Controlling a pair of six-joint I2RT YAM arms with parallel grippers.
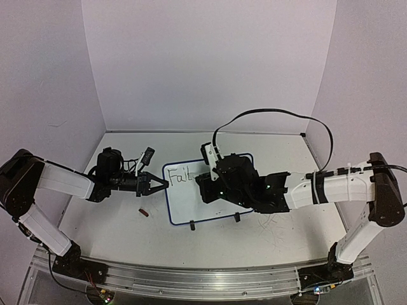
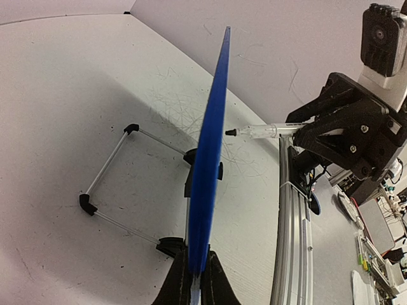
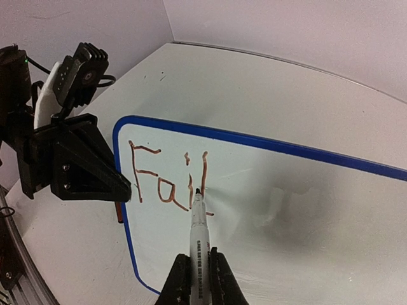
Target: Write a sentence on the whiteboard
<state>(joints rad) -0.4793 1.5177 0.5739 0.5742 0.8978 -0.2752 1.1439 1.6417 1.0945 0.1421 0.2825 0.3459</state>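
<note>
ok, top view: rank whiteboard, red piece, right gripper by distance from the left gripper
1. whiteboard: left edge clamped in the left gripper.
2. red piece: on the tabletop, near side.
3. right gripper: across the whiteboard, holding the marker.

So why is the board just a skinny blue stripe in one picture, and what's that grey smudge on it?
Left wrist view: the camera sees the whiteboard edge-on, and the wide lens curves it. Right wrist view: the smudge is a soft shadow, right of the marker.

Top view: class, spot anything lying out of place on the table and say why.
A small red piece, perhaps a cap, lies loose on the table left of the whiteboard, near the left gripper.
</note>
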